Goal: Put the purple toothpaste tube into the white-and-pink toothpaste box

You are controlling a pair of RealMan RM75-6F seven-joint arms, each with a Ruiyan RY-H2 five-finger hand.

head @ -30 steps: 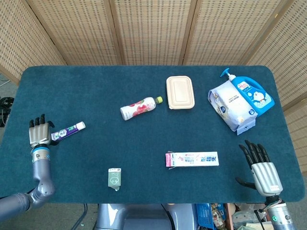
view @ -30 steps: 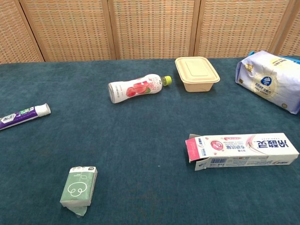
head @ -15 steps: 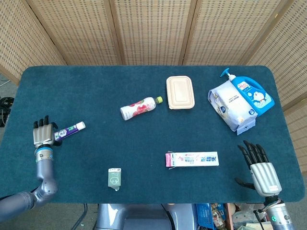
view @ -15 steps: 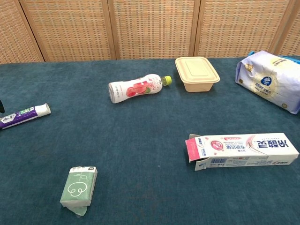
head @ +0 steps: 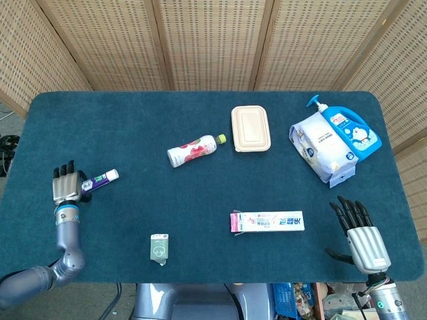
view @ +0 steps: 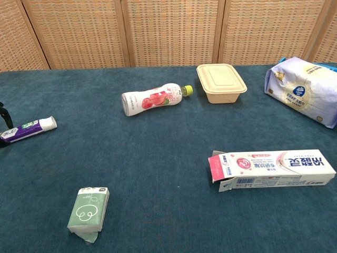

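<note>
1. The task is at its start. The purple toothpaste tube [head: 100,179] lies on the worktop [head: 200,133] at the far-left side, and the white-and-pink toothpaste box [head: 267,221] lies well apart from it, right of centre and nearer the front edge. Nothing is in the box yet.
2. Still to do, as I judge it: grip the tube, lift it, carry it across to the box, line it up with the open end and slide it in.
3. The left hand [head: 65,189] sits at the tube's purple tail end, fingers pointing forward and nearly level. It covers that end in the head view, and I cannot tell whether it grips the tube or only touches it.
4. The right hand [head: 361,233] hovers at the near-right corner with fingers apart, holding nothing, right of the box.
5. The tube's long axis runs left-right with a slight tilt. Its white cap points right and a little away, towards the middle of the worktop.
6. The box lies flat with its long axis left-right. Its open pink flaps face left, towards the tube's side.
</note>
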